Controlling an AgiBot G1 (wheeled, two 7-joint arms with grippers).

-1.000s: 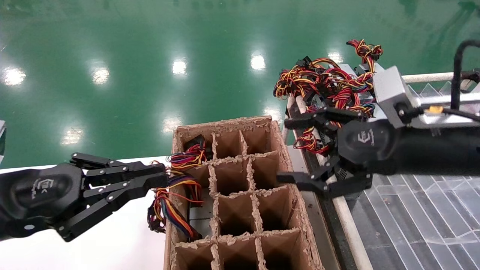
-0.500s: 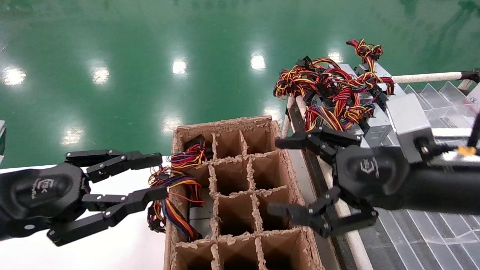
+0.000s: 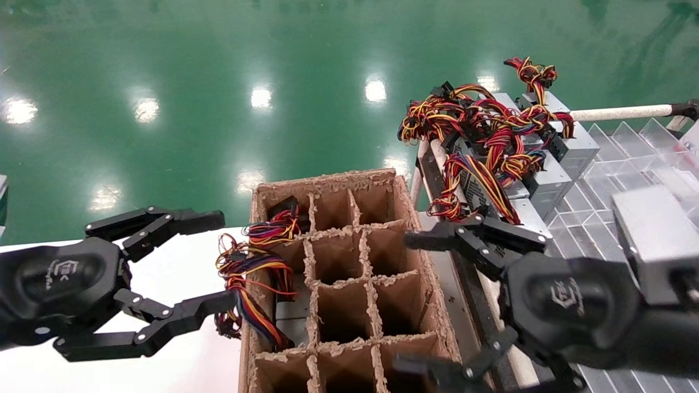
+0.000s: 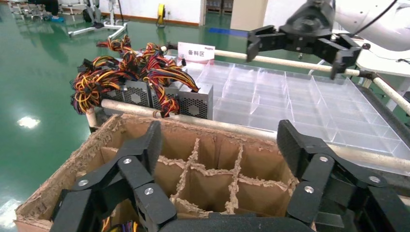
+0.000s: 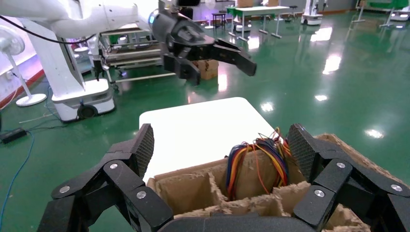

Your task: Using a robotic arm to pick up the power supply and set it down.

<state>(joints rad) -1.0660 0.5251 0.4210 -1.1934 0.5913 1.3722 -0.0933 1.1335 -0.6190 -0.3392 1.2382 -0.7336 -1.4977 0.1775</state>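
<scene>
Left pincer [image 3: 218, 262]: fingers wide apart, empty, beside the supply's wires [image 3: 248, 284].
Right pincer [image 3: 420, 300]: apart, over the box [image 3: 349, 284].

Bright overhead lighting fell on the scene, throwing a scatter of white glare spots onto the glossy green floor [image 3: 218, 82] in the head view and further reflections on the far floor in both wrist views. The lower finger of the right gripper [image 3: 431, 305] was smeared with motion blur at the near edge, while the cardboard box [image 3: 393, 180] and the wire bundles [image 3: 480, 120] stayed sharp. The white table [image 5: 203, 125] was washed almost featureless in the right wrist view, and the box's cells sank into deep shadow.
</scene>
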